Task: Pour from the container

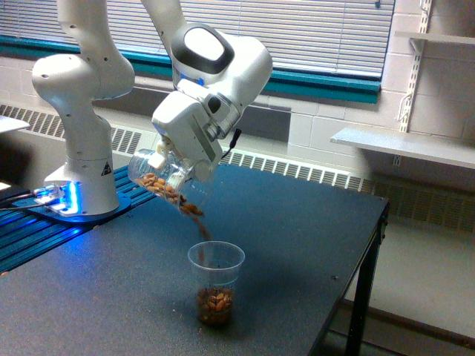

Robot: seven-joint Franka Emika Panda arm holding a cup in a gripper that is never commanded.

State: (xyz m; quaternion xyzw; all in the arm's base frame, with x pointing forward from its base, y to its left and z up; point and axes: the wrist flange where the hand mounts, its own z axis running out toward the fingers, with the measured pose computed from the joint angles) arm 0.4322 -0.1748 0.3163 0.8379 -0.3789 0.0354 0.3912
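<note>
My gripper (169, 165) is shut on the container (165, 182), a clear ribbed jar tipped mouth-down toward the exterior view's right. Brown nut-like pieces lie along its lower wall and spill from its mouth (194, 211). Directly beneath, a smaller tapered clear cup (216, 282) stands upright on the dark table (297, 245) with a layer of nuts in its bottom. Falling pieces show just above its rim. The fingers are mostly hidden behind the jar and the white hand.
The arm's white base (80, 148) stands on a blue-lit mount at the exterior view's left. The table's edge runs down the right side, with a drop to the floor. A wall shelf (404, 144) and radiator sit behind.
</note>
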